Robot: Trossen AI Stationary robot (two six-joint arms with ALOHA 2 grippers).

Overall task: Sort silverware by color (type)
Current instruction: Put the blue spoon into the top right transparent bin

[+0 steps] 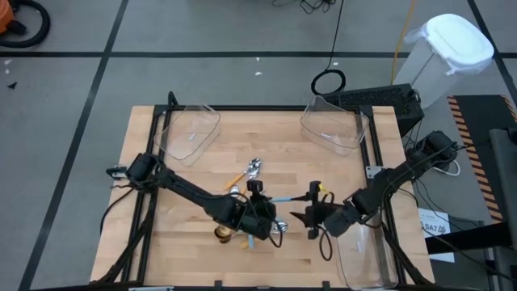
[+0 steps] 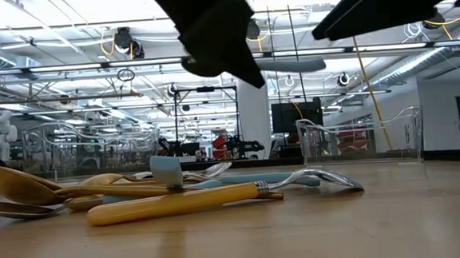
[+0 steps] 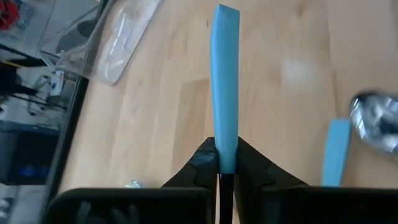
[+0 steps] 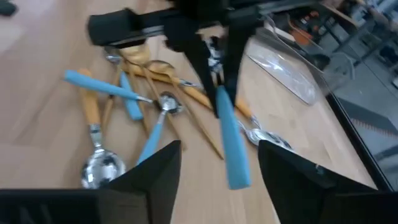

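The spoons lie in a loose heap (image 4: 134, 93) on the wooden table, orange-handled, light-blue-handled and gold ones mixed, also seen from table height as the heap (image 2: 138, 195). My left gripper (image 3: 221, 168), over the table's near middle (image 1: 258, 212), is shut on one light-blue-handled spoon (image 4: 231, 146). My right gripper (image 4: 217, 177) is open just right of it (image 1: 310, 212). Its fingers stand on either side of the handle's free end, apart from it. My left gripper pinches the light blue handle (image 3: 225, 149) between its two fingers at the end away from the squared tip (image 3: 227, 15). The bowl is hidden by the fingers. The spoon is lifted clear of the table (image 2: 290, 64), and the handle sticks out past the fingertips toward the right gripper.
Two clear plastic bins stand at the table's far side, one left (image 1: 190, 129) and one right (image 1: 335, 123). A third bin (image 1: 363, 252) sits at the near right corner, under the right arm. Another blue-handled spoon (image 3: 336, 152) lies on the wood beside the left gripper.
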